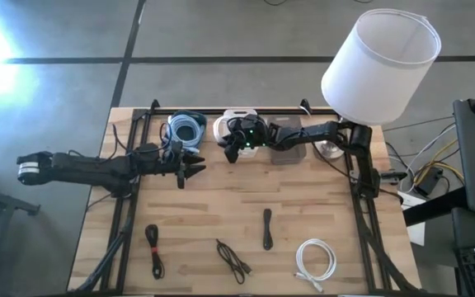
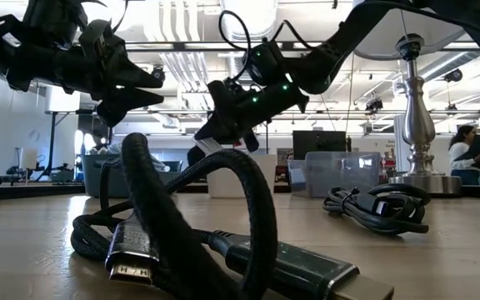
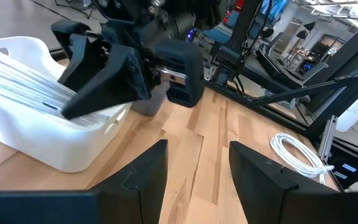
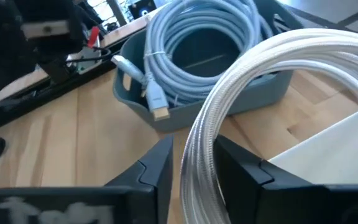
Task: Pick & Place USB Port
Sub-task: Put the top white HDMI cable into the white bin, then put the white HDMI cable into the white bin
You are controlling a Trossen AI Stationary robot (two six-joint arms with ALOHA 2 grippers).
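My right gripper hangs over the white bin at the table's far edge, shut on a white braided cable. The coil reaches into the bin, as the left wrist view shows. To its left stands a blue bin with a coiled light-blue cable. My left gripper is open and holds nothing, hovering just near of the blue bin. Three black cables and a white coil lie on the table's near half. My right gripper pinches a bundle of the white cable's strands between its two fingers. The strands run along between the fingers. From there the coil arcs away over the white bin; its far part lies in the bin.
A grey bin stands right of the white one. A lamp with a white shade rises at the far right corner. Black frame rails run along both table sides. Bare wood shows in the table's middle.
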